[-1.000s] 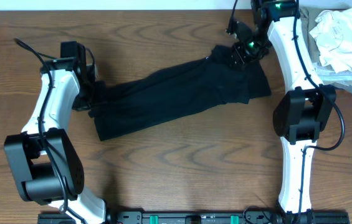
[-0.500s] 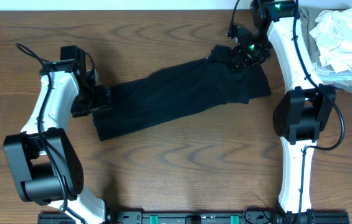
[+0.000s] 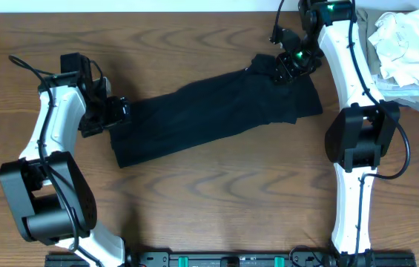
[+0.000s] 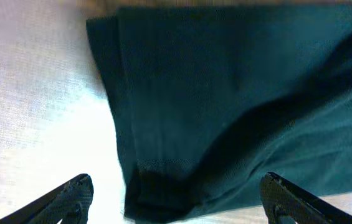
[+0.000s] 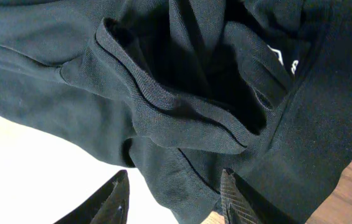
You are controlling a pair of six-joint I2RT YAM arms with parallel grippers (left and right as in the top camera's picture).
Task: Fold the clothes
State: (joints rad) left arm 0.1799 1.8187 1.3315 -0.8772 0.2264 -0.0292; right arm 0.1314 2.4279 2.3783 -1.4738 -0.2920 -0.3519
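Note:
A black garment (image 3: 216, 111) lies in a long folded strip slanting across the table, its low end at the left and its collar end at the upper right. My left gripper (image 3: 119, 113) stands wide open just off the strip's left end. In the left wrist view the garment's hem (image 4: 163, 193) lies between the spread fingers (image 4: 76, 194) without touching them. My right gripper (image 3: 284, 70) hovers over the bunched collar end. In the right wrist view its jaws (image 5: 174, 196) stand partly apart, with a flap of cloth (image 5: 182, 168) between them and bright table showing beside the left finger.
A heap of white and pale clothes (image 3: 408, 46) sits at the table's back right corner, beside the right arm. Bare wooden tabletop (image 3: 209, 200) stretches in front of the garment. Both arm bases stand at the near edge.
My left gripper has opened wide and let go of the garment's left end. The right gripper has stayed in place, its jaws slightly wider.

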